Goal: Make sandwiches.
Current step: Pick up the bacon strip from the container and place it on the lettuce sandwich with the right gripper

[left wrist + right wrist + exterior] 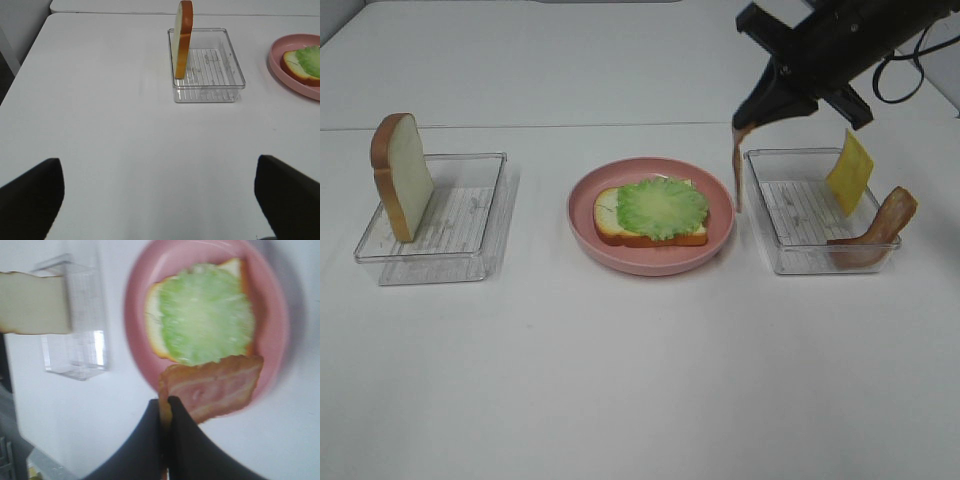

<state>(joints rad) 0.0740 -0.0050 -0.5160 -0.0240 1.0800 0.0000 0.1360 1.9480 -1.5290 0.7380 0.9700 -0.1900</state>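
We see the sandwich only partly built: a white toy bread slice with brown crust (pixel 608 216) lies flat in the round pink plate (pixel 650 263) at the middle of the white table (pixel 640 390), and a ruffled green lettuce leaf (pixel 663 207) covers most of its top, leaving the crust showing along the left and front edges. Just right of the plate, a reddish-brown bacon strip (pixel 734 172) hangs straight down from the black right gripper (pixel 748 124), whose jaws are pinched together on the strip's upper end. The strip's lower end is over the gap between the plate's right rim and the right-hand clear plastic tray (pixel 820 262); we cannot tell whether it touches either. The right wrist view is blurred, but there the strip sits beside the lettuce, over the plate's rim. In that tray a yellow cheese square (pixel 850 172) stands tilted against the right wall, and a second bacon strip (pixel 882 226) leans curved in the right corner. Well to the left of the plate, a left-hand clear plastic tray (pixel 430 268) holds a second white bread slice (pixel 404 180) standing upright on edge at its left end. The left gripper (pixel 159 165) hovers above bare table near that tray, its dark fingers (pixel 31 199) spread wide and holding nothing.
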